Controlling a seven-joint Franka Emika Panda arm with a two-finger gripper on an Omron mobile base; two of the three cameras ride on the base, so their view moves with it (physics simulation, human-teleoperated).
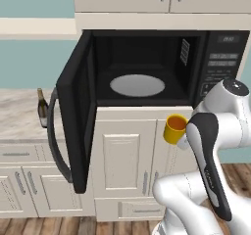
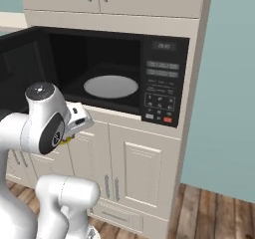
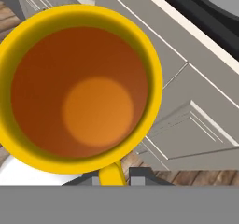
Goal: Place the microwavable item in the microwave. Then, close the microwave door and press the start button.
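The gripper (image 3: 115, 180) was closed on the mug's (image 1: 175, 129) side handle, with the fingertips (image 3: 140, 175) at either side of the yellow tab at the bottom of the hand view. The hand camera looked straight down into the cup, so the mug was held upright with its mouth facing the wrist.

In the left base view the mug hung in the air in front of the white cabinet doors (image 1: 125, 153), below the lower edge of the microwave (image 1: 147, 67) and toward its right side. It was clear of the counter and of the appliance. Holding by the handle left the cup body free, which should permit it to be set flat on a surface.

The microwave door (image 1: 73, 106) stood swung out to the left, with its grey bar handle (image 1: 56, 136) facing away from the cavity. The cavity was therefore unobstructed and the grey turntable (image 1: 137, 84) was bare. The keypad panel (image 2: 162, 83) sat on the right side.

A wine bottle (image 1: 42, 107) stood on the counter left of the door.

Judged stage: carrying. The mug would need to be raised above the cavity sill and moved inward.
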